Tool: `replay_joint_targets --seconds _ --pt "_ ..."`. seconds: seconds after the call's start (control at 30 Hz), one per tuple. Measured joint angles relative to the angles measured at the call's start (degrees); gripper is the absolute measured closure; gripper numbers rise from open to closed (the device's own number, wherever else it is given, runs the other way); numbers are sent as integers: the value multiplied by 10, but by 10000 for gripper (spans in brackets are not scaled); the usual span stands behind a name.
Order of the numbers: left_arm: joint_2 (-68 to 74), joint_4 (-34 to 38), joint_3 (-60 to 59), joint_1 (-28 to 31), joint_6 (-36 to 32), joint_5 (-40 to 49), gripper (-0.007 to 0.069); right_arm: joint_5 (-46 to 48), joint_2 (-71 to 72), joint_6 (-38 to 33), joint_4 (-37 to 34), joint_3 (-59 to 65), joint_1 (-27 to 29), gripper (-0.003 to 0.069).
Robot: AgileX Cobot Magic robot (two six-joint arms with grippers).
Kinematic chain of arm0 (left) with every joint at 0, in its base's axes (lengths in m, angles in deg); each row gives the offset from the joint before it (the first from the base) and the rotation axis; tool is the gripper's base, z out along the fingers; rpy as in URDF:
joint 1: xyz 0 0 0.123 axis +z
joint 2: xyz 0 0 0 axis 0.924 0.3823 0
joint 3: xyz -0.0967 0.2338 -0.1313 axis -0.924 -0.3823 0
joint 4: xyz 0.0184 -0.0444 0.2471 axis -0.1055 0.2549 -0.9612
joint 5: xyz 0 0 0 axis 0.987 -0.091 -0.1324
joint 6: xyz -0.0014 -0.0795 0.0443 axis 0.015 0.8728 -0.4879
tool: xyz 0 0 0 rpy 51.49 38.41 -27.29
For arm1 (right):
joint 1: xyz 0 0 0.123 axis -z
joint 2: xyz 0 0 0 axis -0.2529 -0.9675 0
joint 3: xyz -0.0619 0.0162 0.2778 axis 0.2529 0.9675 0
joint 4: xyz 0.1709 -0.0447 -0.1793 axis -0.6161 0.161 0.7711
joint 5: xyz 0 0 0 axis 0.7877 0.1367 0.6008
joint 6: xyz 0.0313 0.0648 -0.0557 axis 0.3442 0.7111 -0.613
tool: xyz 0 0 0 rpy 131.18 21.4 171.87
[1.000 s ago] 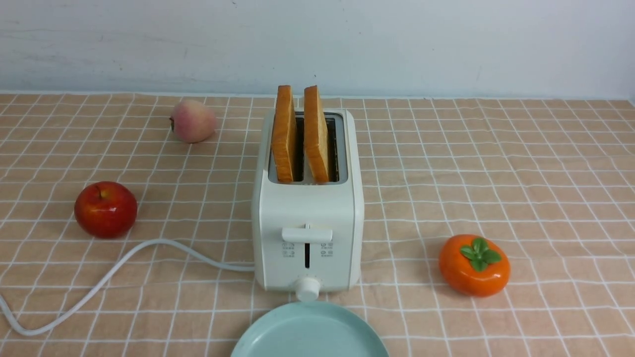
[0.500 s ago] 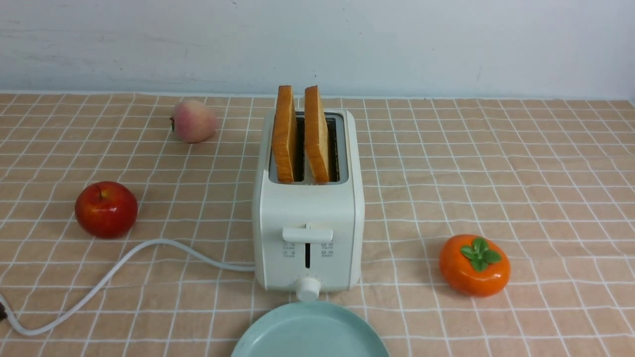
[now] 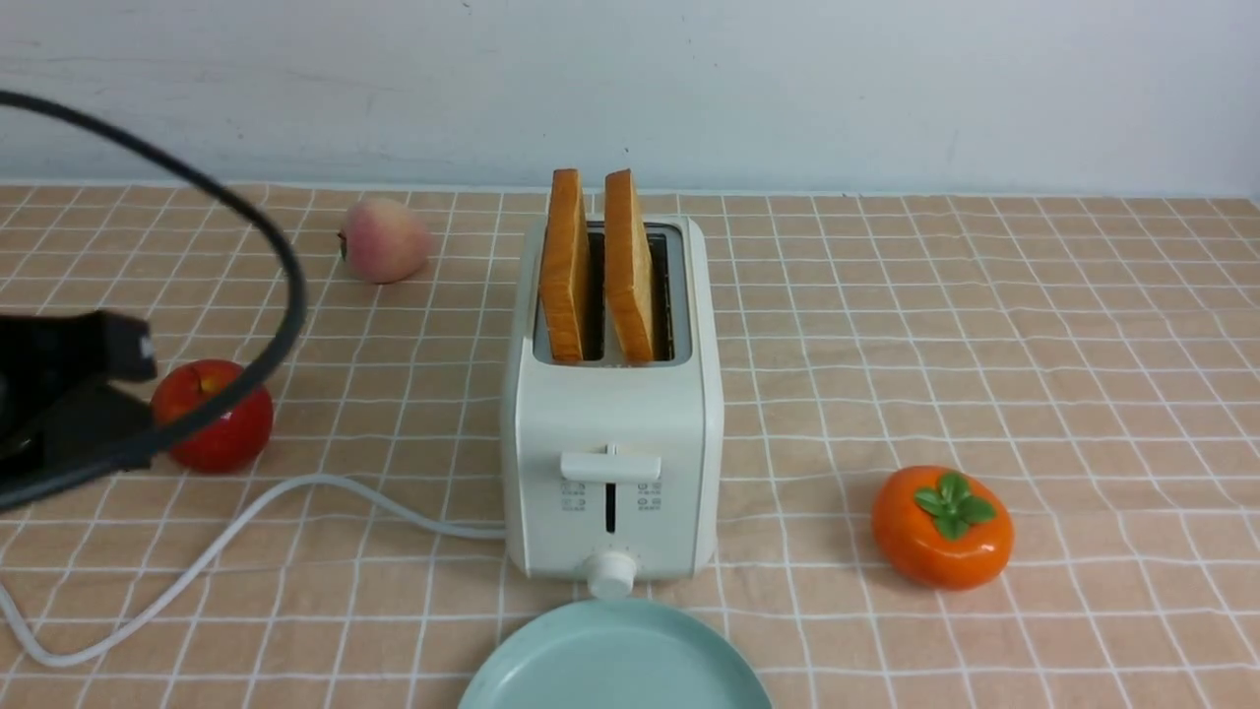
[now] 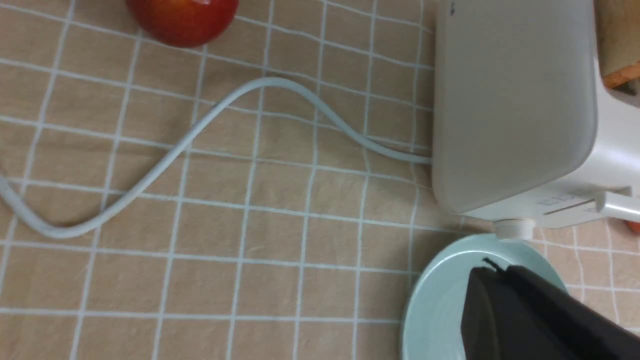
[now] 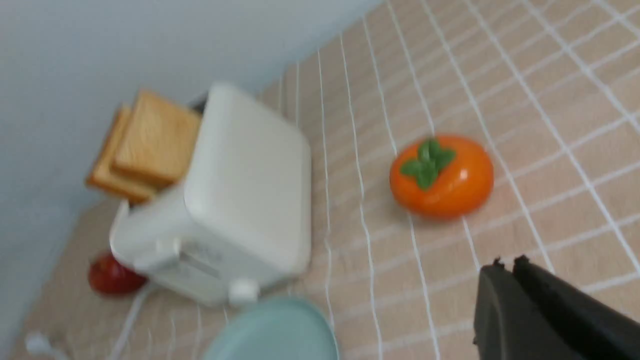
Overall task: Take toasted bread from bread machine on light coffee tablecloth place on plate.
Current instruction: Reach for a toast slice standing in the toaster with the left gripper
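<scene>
Two slices of toasted bread point(image 3: 564, 266) point(image 3: 627, 266) stand upright in the slots of the cream-white bread machine point(image 3: 610, 433) at the middle of the light coffee tablecloth point(image 3: 984, 325). The mint plate point(image 3: 615, 660) lies just in front of the toaster, cut off by the frame's lower edge. My left arm point(image 3: 69, 394) is at the far left, well apart from the toaster. My left gripper point(image 4: 492, 267) is shut and empty, near the red apple. My right gripper point(image 5: 507, 262) is shut and empty above the cloth, to the right of the toaster point(image 5: 240, 200) and bread point(image 5: 150, 140).
A red apple point(image 3: 212, 418) lies left of the toaster, partly behind my left arm. A peach point(image 3: 382, 239) lies at the back left. An orange persimmon point(image 3: 940, 527) lies at the front right. The white cord point(image 3: 246, 522) curves across the cloth from the toaster's left side. A wall stands behind.
My left arm and its black cable have come into the front view from the left and now partly cover the red apple. The bread, toaster and plate have not moved.
</scene>
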Motion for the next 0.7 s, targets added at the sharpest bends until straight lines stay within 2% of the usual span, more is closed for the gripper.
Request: replay_joint_targets --seconds 0.1,0.17,0.2,0.4,0.47,0.53,0.57,0.6,0.7 --pt "53 29 36 -38 -23 -8 638 80 -84 -52 -21 -49 -64 678" --pt "69 36 48 -56 -28 -16 638 95 -116 -68 -27 -57 -87 678" --pt "98 44 71 -87 -33 -44 638 106 -157 -83 -33 -60 -115 678" --pt "185 48 129 -168 -36 -132 615 95 -226 -97 -41 -60 -166 676" --pt "211 48 148 -181 -37 -148 564 83 -230 -99 -41 -60 -168 675" --pt "242 48 168 -189 -37 -158 470 69 -231 -101 -40 -60 -171 675" --pt "245 48 169 -189 -37 -159 461 66 -231 -101 -39 -60 -171 675" --pt "268 43 182 -191 -37 -164 366 59 -231 -101 -34 -60 -171 672" --pt "300 27 195 -191 -37 -184 228 49 -231 -101 -29 -60 -171 671"
